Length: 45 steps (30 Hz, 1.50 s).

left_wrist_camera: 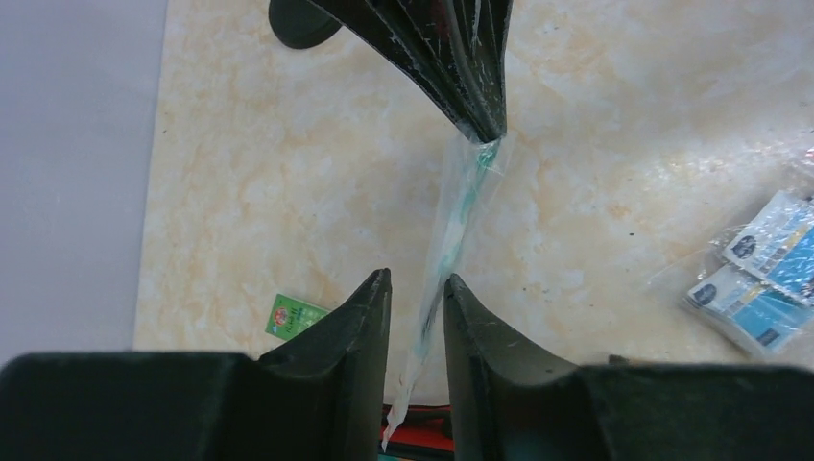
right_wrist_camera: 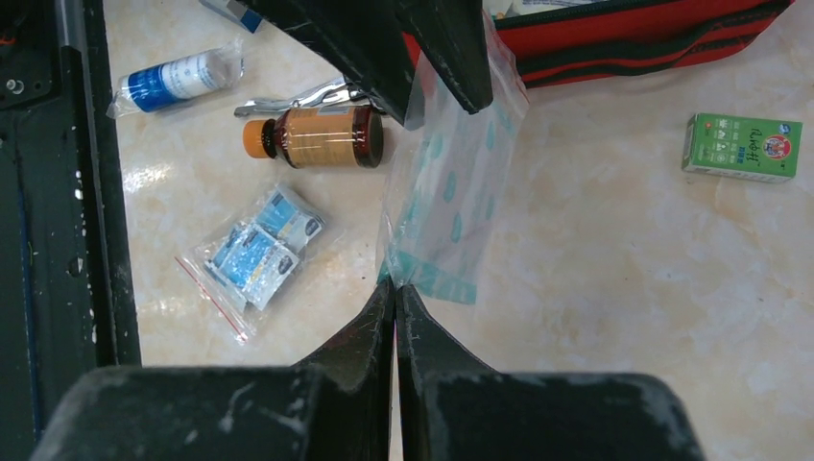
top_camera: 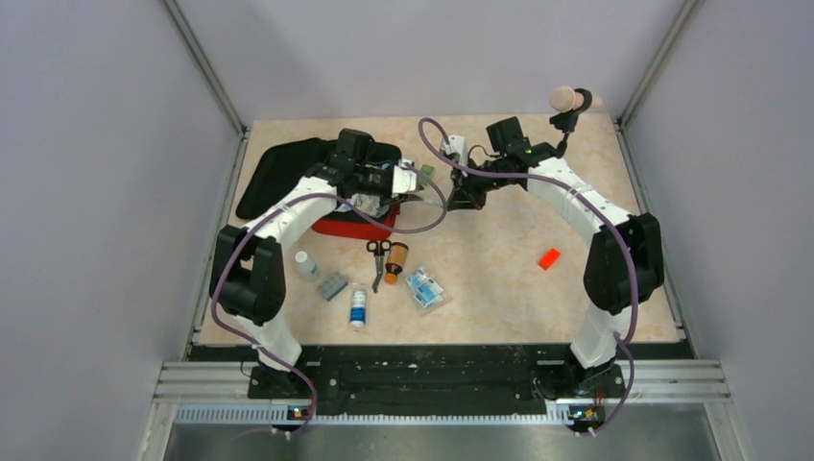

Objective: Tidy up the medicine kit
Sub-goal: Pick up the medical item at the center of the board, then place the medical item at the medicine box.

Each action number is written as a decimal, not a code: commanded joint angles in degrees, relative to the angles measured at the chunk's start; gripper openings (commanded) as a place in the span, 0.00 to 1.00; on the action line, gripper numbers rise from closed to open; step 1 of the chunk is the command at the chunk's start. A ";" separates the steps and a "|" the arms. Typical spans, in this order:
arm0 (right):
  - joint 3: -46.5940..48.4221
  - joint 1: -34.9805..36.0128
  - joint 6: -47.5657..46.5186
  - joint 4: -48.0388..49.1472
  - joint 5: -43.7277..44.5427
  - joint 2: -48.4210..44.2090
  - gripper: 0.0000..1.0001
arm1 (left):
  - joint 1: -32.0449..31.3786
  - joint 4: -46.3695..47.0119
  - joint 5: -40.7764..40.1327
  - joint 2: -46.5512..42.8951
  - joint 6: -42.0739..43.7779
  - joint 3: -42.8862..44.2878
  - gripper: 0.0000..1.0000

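Observation:
The medicine kit (top_camera: 353, 227), a red pouch with its black lid folded open to its left, lies at the back left; its red edge also shows in the right wrist view (right_wrist_camera: 624, 34). A clear plastic bag with teal markings (right_wrist_camera: 451, 192) hangs in the air between the two grippers. My right gripper (right_wrist_camera: 395, 286) is shut on the bag's teal-edged corner. My left gripper (left_wrist_camera: 418, 279) straddles the bag's other end (left_wrist_camera: 461, 211). Its fingers stand a little apart, with a gap beside the plastic. Both grippers meet just right of the kit.
On the table in front of the kit lie scissors (top_camera: 376, 259), an amber bottle (top_camera: 395, 259), a zip bag of blue sachets (top_camera: 425, 288), a blue-white roll (top_camera: 358, 307), a blister pack (top_camera: 332, 285) and a white bottle (top_camera: 305, 264). A green box (right_wrist_camera: 741, 147) and an orange-red block (top_camera: 549, 258) lie apart.

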 commanded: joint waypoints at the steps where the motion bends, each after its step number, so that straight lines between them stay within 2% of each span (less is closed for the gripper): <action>1: 2.32 -0.13 0.66 1.94 -2.01 1.07 0.00 | -0.23 0.60 -0.05 2.85 0.82 3.19 0.24; 4: 2.30 -0.17 1.45 2.67 -1.42 1.22 0.00 | -0.34 -1.86 0.61 3.99 1.35 4.43 0.13; 6: 2.05 -0.12 2.80 4.01 -0.31 1.30 0.00 | -0.39 -2.25 0.67 3.95 1.35 4.26 0.01; 10: 1.85 -0.09 5.74 6.33 3.56 1.45 0.00 | -0.25 -3.70 -0.72 3.64 1.16 4.82 0.00; 11: 1.98 -0.09 6.84 6.70 4.65 1.38 0.08 | -0.16 -3.78 -1.80 3.35 0.57 4.88 0.00; 12: 2.17 -0.17 7.70 6.88 5.83 1.09 0.20 | 0.08 -3.48 -2.84 2.76 -0.20 4.83 0.00; 13: 2.20 -0.36 8.68 6.88 7.17 0.63 0.39 | 0.32 -2.97 -3.72 2.05 -1.45 4.45 0.00; 14: 2.17 -0.63 10.28 7.14 8.54 0.04 0.52 | 0.75 -2.24 -4.54 1.14 -3.23 3.98 0.00; 16: 1.94 -2.67 13.92 7.32 9.27 -1.96 0.65 | 1.72 -0.92 -6.26 -1.00 -5.34 3.05 0.00; 18: 3.11 -5.55 17.12 5.96 7.02 -3.18 0.69 | 2.61 -1.35 -8.17 -3.16 -5.84 2.62 0.00; 23: 9.43 -9.52 20.55 -1.85 6.02 -2.08 0.70 | 5.85 -2.36 -14.92 -8.01 -5.06 1.23 0.00; 28: 8.38 -9.69 22.86 0.98 7.67 -2.85 0.70 | 10.44 -10.79 -17.97 -6.90 0.10 4.15 0.00; 32: 6.69 -9.67 24.21 2.22 7.89 -3.29 0.70 | 13.06 -12.01 -20.47 -6.10 3.37 3.55 0.00; 45: 5.52 -9.68 23.69 2.30 8.66 -3.58 0.70 | 12.93 -11.43 -20.60 3.15 11.26 0.58 0.00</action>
